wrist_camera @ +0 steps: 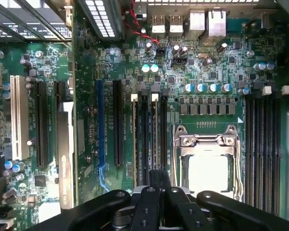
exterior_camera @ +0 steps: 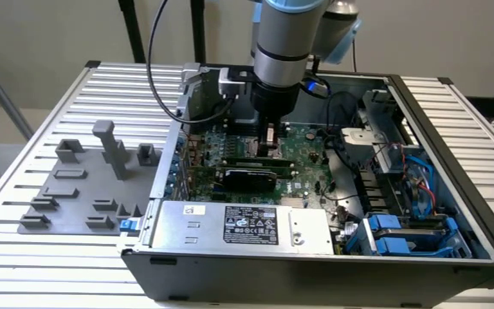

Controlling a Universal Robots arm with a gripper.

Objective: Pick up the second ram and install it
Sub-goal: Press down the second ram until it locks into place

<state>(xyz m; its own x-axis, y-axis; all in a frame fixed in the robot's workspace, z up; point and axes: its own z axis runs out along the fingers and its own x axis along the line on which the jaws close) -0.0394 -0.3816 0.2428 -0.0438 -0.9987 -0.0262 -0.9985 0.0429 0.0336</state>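
Exterior view: slatted worktop [exterior_camera: 49, 116] carrying open computer case [exterior_camera: 453, 193], green motherboard [exterior_camera: 303, 161], gray fixture block [exterior_camera: 84, 187], and the gripper [exterior_camera: 269, 147] low over the memory slots [wrist_camera: 149, 139], jaws narrow on the second ram [wrist_camera: 153, 177], its long axis apparently along the slots.

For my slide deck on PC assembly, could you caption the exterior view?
Robot arm's gripper lowered into the open computer case over the motherboard, beside the gray fixture tray.
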